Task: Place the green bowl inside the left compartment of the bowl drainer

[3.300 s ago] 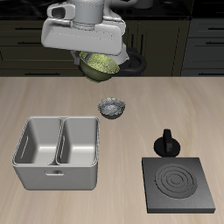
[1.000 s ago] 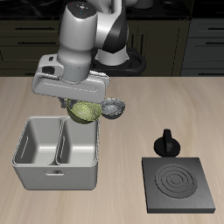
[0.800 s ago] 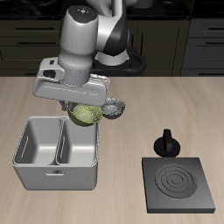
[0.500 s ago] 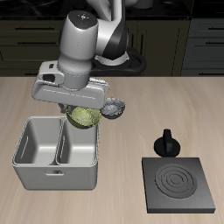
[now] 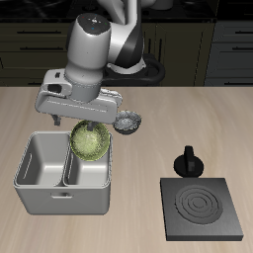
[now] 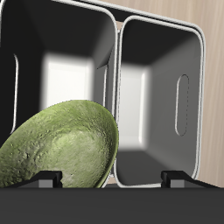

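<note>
The green bowl [image 5: 89, 141] hangs tilted at the rim of the bowl drainer [image 5: 40, 188], over the left compartment [image 5: 94, 170], the well nearer the speckled bowl. Its patterned inside faces the front. My gripper [image 5: 89, 120] is directly above it, open. In the wrist view the fingertips [image 6: 175, 178] stand wide apart and the green bowl [image 6: 61, 149] sits loose by one of them. Both wells of the drainer [image 6: 115, 52] lie below, with the left compartment [image 6: 52, 61] under the bowl. I cannot tell whether a finger still touches the bowl.
A grey-white speckled bowl [image 5: 127, 123] sits just behind the drainer's corner. A black stove plate [image 5: 202, 210] lies near the front edge, with a small black moka pot [image 5: 187, 161] behind it. The drainer's other well [image 5: 44, 163] holds nothing.
The arm lowered the green bowl from high above the table to the drainer. In the last half second the bowl dropped a little, tipped toward the front, and the fingers opened.
</note>
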